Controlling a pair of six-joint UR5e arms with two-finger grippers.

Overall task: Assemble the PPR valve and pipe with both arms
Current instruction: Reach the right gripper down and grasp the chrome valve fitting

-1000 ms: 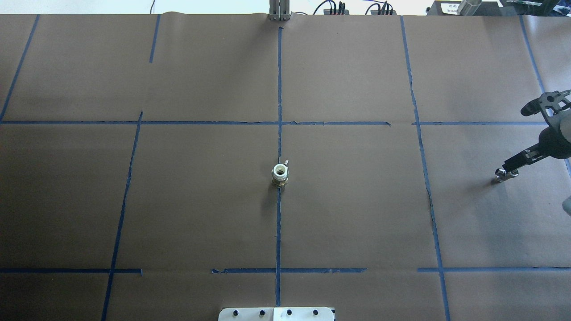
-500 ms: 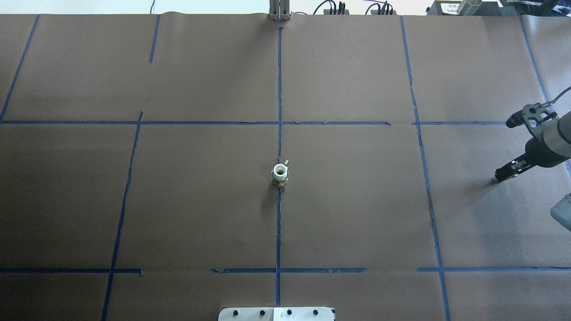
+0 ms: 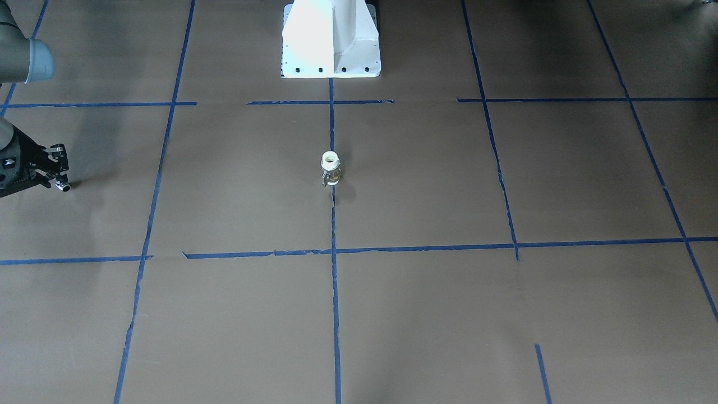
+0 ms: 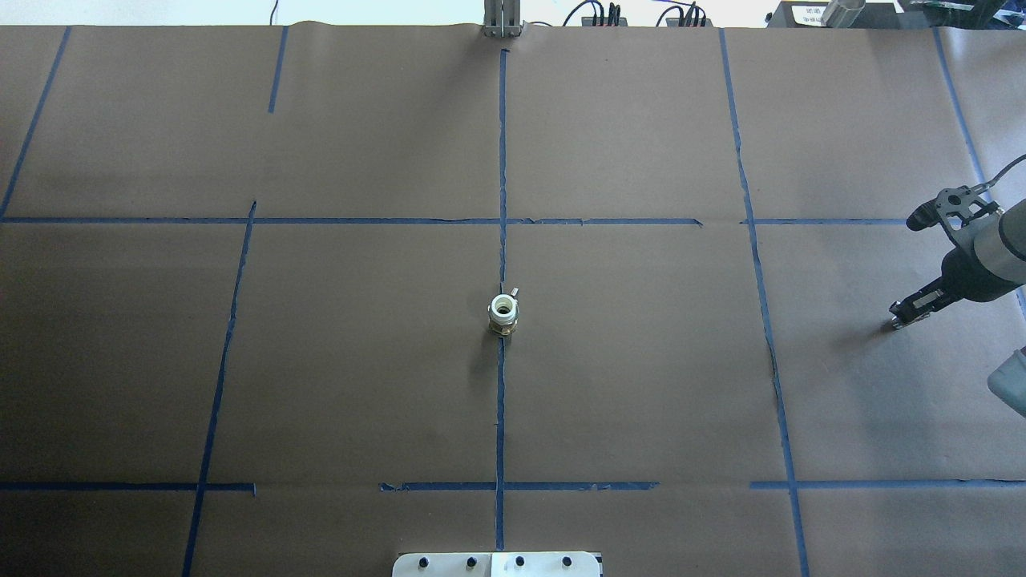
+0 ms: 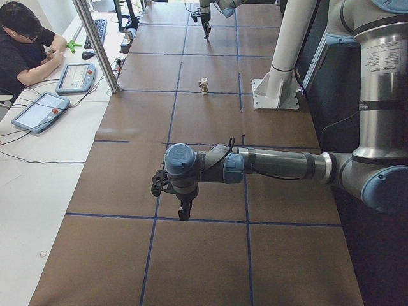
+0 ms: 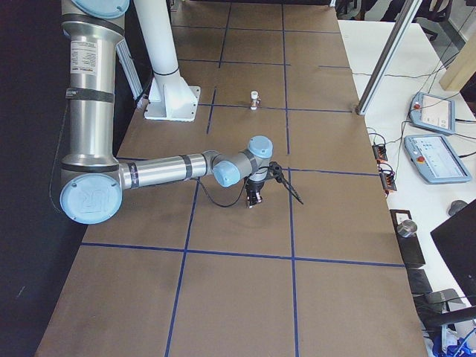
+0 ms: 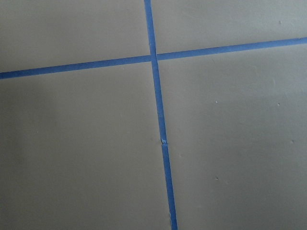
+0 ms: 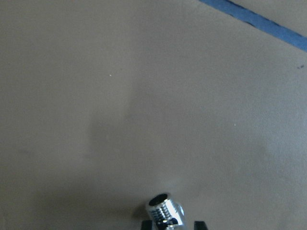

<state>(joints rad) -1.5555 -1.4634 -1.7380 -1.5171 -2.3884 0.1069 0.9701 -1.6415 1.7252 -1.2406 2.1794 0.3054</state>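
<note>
The PPR valve (image 4: 503, 312) stands upright on the centre tape line, white open end up, alone; it also shows in the front view (image 3: 330, 169). My right gripper (image 4: 902, 315) is low over the table at the far right, closing on the small shiny pipe (image 8: 164, 212). The pipe sits between the fingertips (image 8: 146, 225) and glints at the gripper tip in the front view (image 3: 64, 186). My left gripper (image 5: 184, 212) shows only in the exterior left view, pointing down over bare paper far from the valve; I cannot tell whether it is open or shut.
Brown paper with blue tape lines (image 4: 502, 401) covers the table. The white robot pedestal (image 3: 331, 39) stands at the robot's edge. A metal post (image 5: 95, 44) and operator tablets (image 5: 76, 76) stand beyond the far table edge, where a person sits.
My right wrist has come down and the gripper has shifted slightly toward the table centre, staying low with the pipe at its tips. The valve has not moved.
</note>
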